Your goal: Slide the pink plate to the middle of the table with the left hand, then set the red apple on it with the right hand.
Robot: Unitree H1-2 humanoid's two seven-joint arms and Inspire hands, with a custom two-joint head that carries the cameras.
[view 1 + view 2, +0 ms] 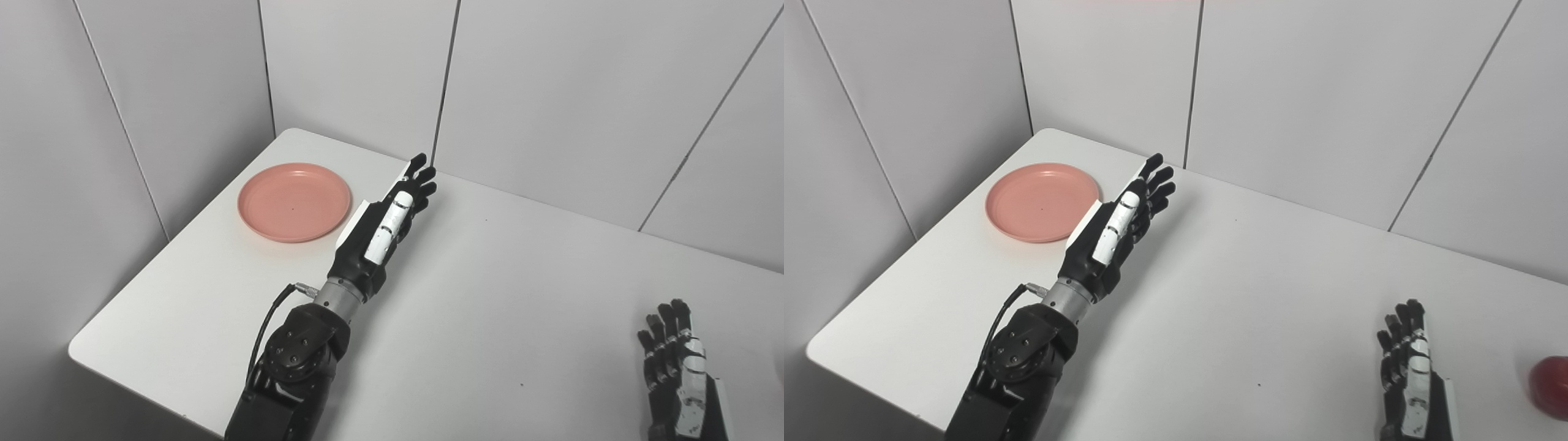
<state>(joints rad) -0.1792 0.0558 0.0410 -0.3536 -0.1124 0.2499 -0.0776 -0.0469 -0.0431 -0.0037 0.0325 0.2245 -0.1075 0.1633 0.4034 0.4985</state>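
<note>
The left hand [384, 226] hovers empty, fingers extended, just right of the plate [294, 201]; the right hand [1415, 376], also unclenched, waits near the apple [1549, 378].

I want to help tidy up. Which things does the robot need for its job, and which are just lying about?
Needed for the job:
pink plate
red apple
left hand, open
right hand, open
table

Just lying about:
nothing that I can see
</note>
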